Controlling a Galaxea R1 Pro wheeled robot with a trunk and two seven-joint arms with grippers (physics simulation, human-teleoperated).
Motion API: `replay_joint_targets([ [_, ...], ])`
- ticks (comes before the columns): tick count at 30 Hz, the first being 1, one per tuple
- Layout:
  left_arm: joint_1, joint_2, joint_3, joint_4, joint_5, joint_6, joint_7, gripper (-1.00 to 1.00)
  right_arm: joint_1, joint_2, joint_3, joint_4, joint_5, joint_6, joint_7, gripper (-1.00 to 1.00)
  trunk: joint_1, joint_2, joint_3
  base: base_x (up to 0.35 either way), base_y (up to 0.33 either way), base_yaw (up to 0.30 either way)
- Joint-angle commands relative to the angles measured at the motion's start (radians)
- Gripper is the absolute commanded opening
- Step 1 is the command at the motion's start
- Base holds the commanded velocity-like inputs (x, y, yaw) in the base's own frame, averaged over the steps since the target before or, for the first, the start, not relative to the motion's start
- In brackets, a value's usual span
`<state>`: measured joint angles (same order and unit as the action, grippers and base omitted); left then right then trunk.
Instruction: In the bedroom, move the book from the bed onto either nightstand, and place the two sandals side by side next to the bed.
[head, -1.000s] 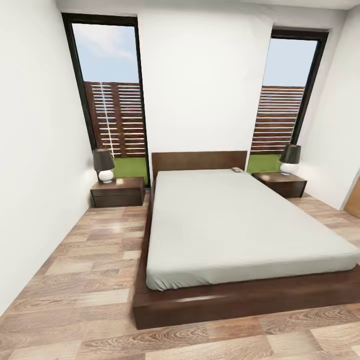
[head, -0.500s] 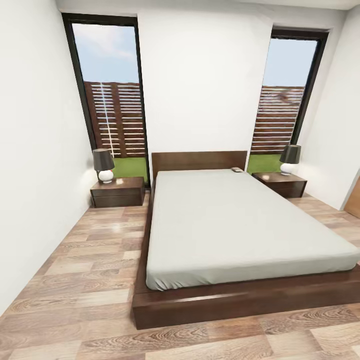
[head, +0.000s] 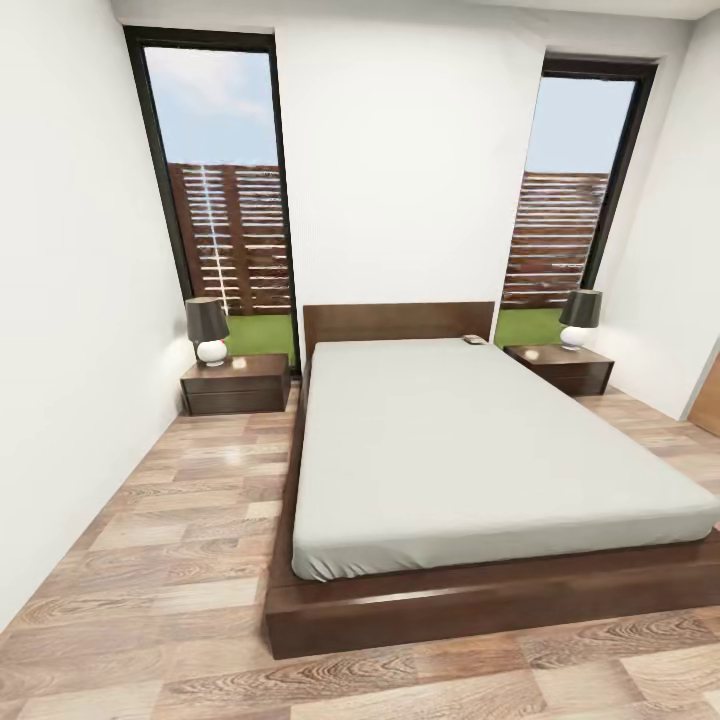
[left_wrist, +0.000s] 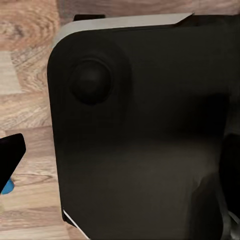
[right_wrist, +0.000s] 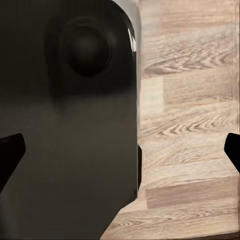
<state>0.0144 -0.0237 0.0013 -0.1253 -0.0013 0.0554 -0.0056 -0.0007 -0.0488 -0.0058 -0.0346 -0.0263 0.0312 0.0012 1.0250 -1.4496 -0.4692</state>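
The right gripper (right_wrist: 120, 150) is open: its two dark fingertips sit far apart at the picture's sides, with bare wood floor (right_wrist: 190, 100) between them and the robot's black body (right_wrist: 65, 125) close by. Of the left gripper, both dark fingertips show, far apart, so it is open too. A tiny bright blue bit (left_wrist: 6, 188) peeks out by that gripper's left fingertip, too small to name. From the head, the bed (head: 480, 590) fills the middle of the bedroom (head: 400, 150). The book (head: 473, 340) is a small dark speck at the mattress's far corner, at 1 o'clock, near the headboard. One nightstand (head: 235, 385) stands at 11 o'clock, the other nightstand (head: 560, 368) at 1 o'clock, each with a lamp (head: 207, 330). A wide strip of open floor runs along the bed's left edge. More floor lies in front of the foot edge.
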Motion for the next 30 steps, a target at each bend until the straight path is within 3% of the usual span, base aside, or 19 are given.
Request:
replay_joint_targets([
  [1, 0.001, 0.000, 0.000, -0.010, 0.000, 0.012, -0.001, 1.00, 0.000, -0.006, -0.001, -0.007, -0.009, 0.002, -0.001, 1.00, 0.000, 0.000, -0.001, 0.000, 0.000, 0.000],
  [2, 0.001, -0.003, 0.000, -0.015, -0.001, 0.015, -0.002, 1.00, -0.001, -0.011, -0.002, -0.013, -0.014, -0.001, -0.002, 1.00, 0.000, 0.000, -0.001, 0.000, 0.000, 0.000],
  [3, 0.001, -0.005, 0.000, -0.653, -0.001, 0.015, -0.003, 1.00, -0.001, -0.021, -0.002, -0.407, -0.057, -0.002, -0.002, 1.00, 0.000, 0.000, -0.001, 0.000, 0.000, 0.000],
  [7, 0.001, -0.006, -0.011, -0.682, 0.000, 0.003, -0.005, 1.00, -0.002, -0.030, -0.004, -0.423, -0.064, -0.026, 0.000, 1.00, 0.000, 0.000, -0.001, 0.000, 0.000, 0.000],
  [10, 0.001, -0.003, -0.011, -0.645, 0.003, -0.041, -0.005, 1.00, -0.002, -0.030, -0.004, -0.419, -0.067, -0.182, 0.003, 1.00, 0.000, 0.000, -0.001, 0.000, 0.000, 0.000],
  [14, 0.001, -0.003, -0.011, -0.602, 0.001, -0.061, 0.000, 1.00, -0.002, -0.030, -0.003, -0.418, -0.067, -0.257, 0.007, 1.00, 0.000, 0.000, -0.001, 0.000, 0.000, 0.000],
  [23, 0.001, -0.001, -0.007, -0.591, 0.003, -0.065, 0.002, 1.00, -0.002, -0.029, -0.012, -0.418, -0.070, -0.272, 0.006, 1.00, 0.000, 0.000, 0.001, 0.000, 0.000, 0.008],
  [30, 0.001, -0.001, -0.007, -0.591, 0.003, -0.065, 0.003, 1.00, -0.002, -0.029, -0.014, -0.418, -0.069, -0.272, 0.007, 1.00, 0.000, 0.000, 0.005, 0.000, 0.000, 0.211],
])
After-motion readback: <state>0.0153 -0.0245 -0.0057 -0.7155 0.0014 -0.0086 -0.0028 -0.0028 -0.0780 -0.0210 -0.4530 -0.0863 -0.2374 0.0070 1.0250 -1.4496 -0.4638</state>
